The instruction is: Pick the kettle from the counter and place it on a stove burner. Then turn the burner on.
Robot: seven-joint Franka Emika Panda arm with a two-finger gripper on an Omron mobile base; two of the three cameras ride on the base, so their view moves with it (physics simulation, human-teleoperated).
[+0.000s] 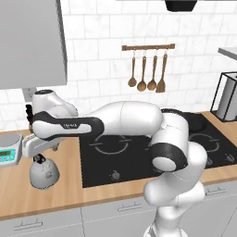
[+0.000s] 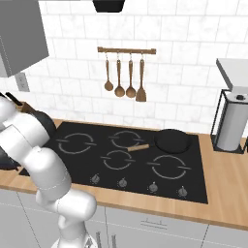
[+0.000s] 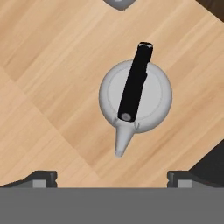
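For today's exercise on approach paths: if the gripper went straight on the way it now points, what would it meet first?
Most likely the kettle: it lies directly ahead of the open gripper, its black handle uppermost on the counter. The remaining gap is hard to judge.

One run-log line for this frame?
phase: approach | gripper: open, above kettle | kettle: upright on counter, ungrasped | stove burner: bare | pan: on cooktop

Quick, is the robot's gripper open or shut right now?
Gripper: open, holding nothing, its fingertips spread wide above the kettle on the counter.
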